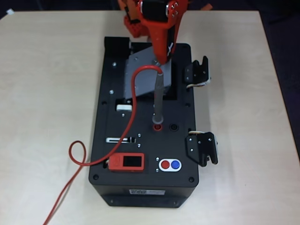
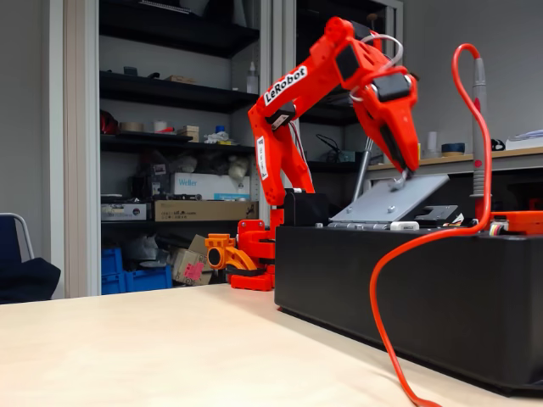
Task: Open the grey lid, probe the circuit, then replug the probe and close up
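Lid (image 1: 143,72): grey plate, propped half-open at 12 o'clock on the black box (image 1: 145,185), tilted in the fixed view. Hand (image 2: 403,174) is set at the lid's raised edge; its jaws are shut. Probe (image 1: 159,101) stands upright in the red socket (image 1: 158,126). Risk: the lid may be dropped shut if contact slips. Circuit is possibly hidden under the lid.

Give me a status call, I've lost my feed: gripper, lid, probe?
Gripper down at grey lid, jaws shut. Lid part-raised, tilted. Probe upright in red socket, red cable trailing across box. Nothing blocking.
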